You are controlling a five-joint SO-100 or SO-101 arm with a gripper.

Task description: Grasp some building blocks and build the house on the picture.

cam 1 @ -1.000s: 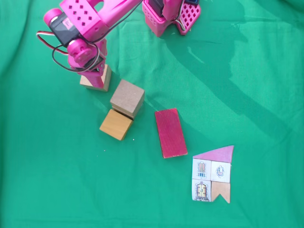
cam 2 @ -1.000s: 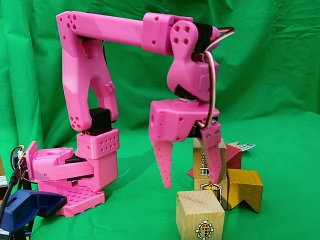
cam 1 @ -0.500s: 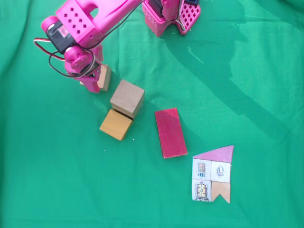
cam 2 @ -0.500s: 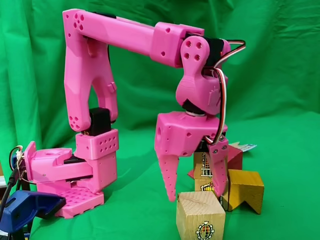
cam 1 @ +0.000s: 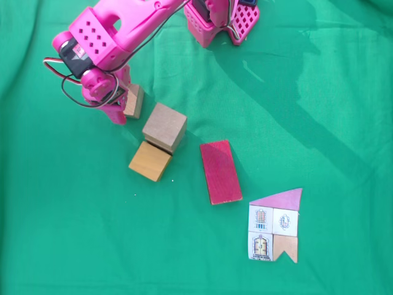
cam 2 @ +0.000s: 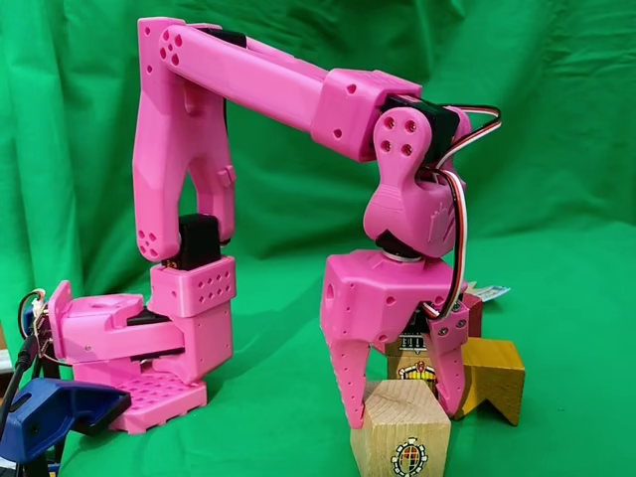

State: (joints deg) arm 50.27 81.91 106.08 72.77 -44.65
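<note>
Pink claw [cam 2: 405, 399] straddles the pale wooden cube [cam 2: 400, 434] near the surface's upper-left corner, fingers spread either side, cube directly below and between them, not yet pinched.

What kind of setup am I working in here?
Likely a hobby tabletop rig: green cloth covers the table and hangs behind as a backdrop, with a pink arm, wooden blocks and a paper house picture.
</note>
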